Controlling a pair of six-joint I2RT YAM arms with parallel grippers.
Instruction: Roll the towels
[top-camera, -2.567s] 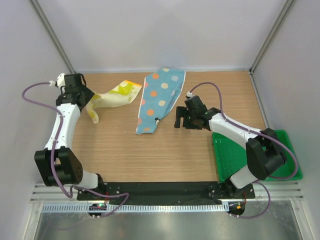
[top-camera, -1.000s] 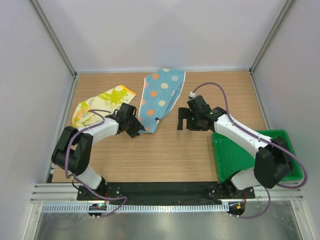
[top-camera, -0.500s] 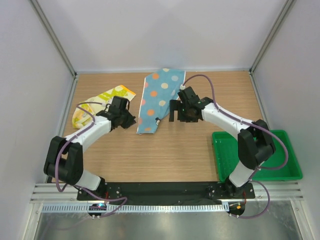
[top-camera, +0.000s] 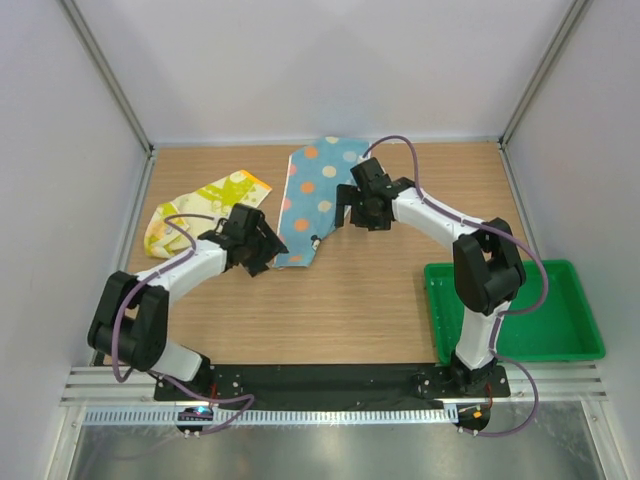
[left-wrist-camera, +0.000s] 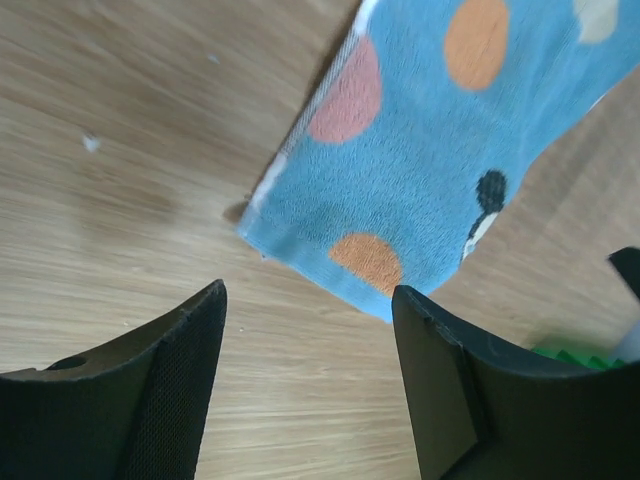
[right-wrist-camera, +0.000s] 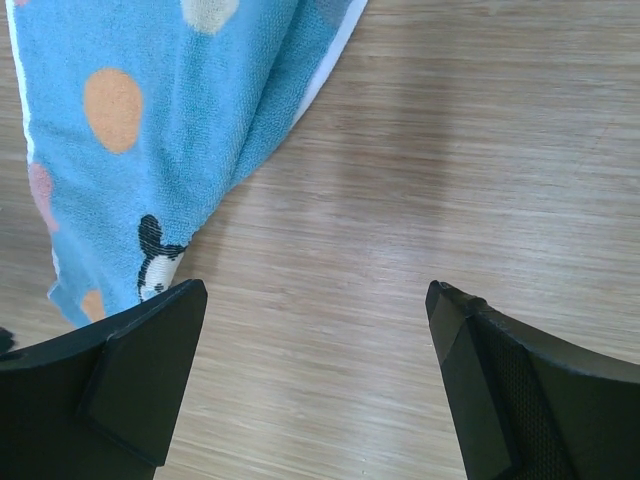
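The light blue polka-dot towel (top-camera: 315, 195) lies flat with its near right corner tucked under at the back middle of the table. It also shows in the left wrist view (left-wrist-camera: 430, 150) and the right wrist view (right-wrist-camera: 160, 130). The pale yellow towel with lime-green patches (top-camera: 200, 205) lies crumpled at the back left. My left gripper (top-camera: 268, 250) is open and empty just left of the blue towel's near corner; in its own view (left-wrist-camera: 310, 300) the corner lies just ahead. My right gripper (top-camera: 352, 212) is open and empty over bare wood at the towel's right edge, as its own view (right-wrist-camera: 315, 295) shows.
A green plastic tray (top-camera: 515, 315) sits at the front right. White walls close the table on the left, back and right. Bare wooden tabletop (top-camera: 330, 310) lies between the towels and the arm bases.
My left gripper let go of the yellow towel at the back left and came to the blue towel's near corner. My right gripper moved back and left to the towel's right edge.
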